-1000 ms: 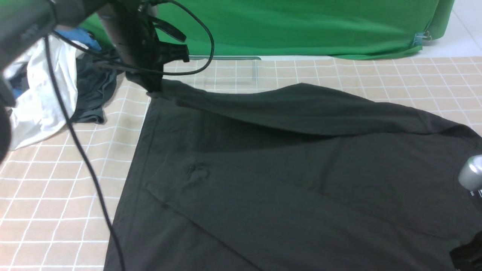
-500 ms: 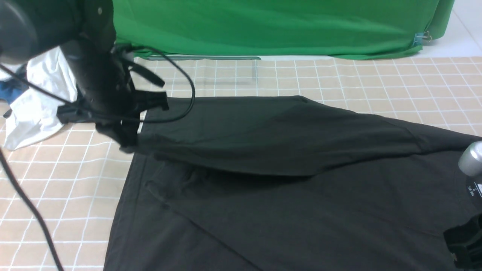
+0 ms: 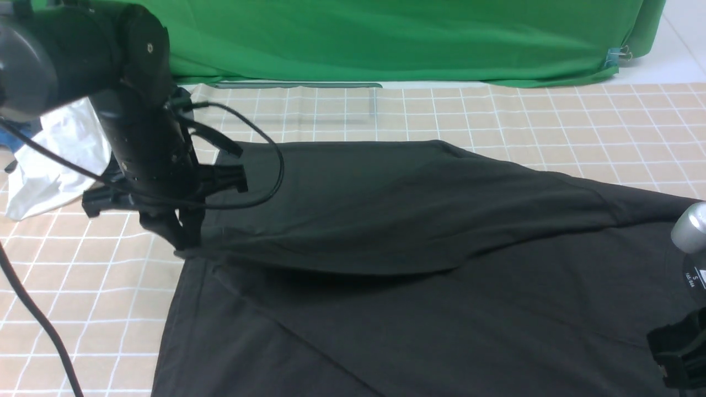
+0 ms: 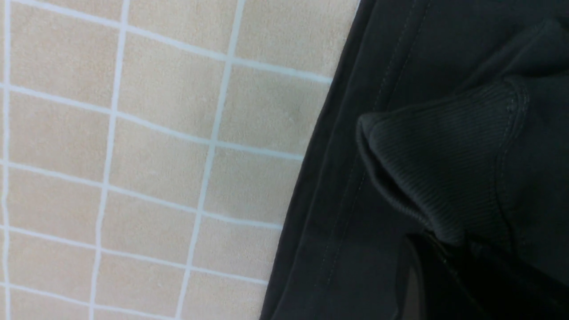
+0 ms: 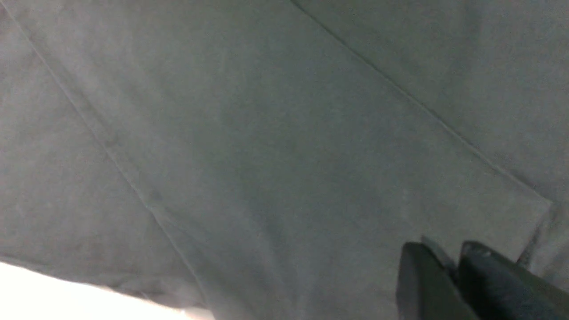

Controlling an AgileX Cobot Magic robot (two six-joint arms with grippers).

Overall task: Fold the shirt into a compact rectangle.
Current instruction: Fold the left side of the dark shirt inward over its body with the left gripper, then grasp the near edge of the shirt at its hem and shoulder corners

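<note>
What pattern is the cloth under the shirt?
The cloth is beige with white grid lines, clearest in left wrist view.

- Table [image 3: 496,110]: covered by a beige cloth ruled with a white grid.
- Shirt [image 3: 441,320]: black, spread across the table's middle and right, running to the near edge of view.
- White garment [image 3: 55,160]: crumpled at the far left.
- Green cloth [image 3: 413,38]: lower edge lying along the table's far side.

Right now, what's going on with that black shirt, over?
Left tool shut on shirt edge, flap raised. Right tool at shirt, grip unclear. White garment lies left, off the shirt.
</note>
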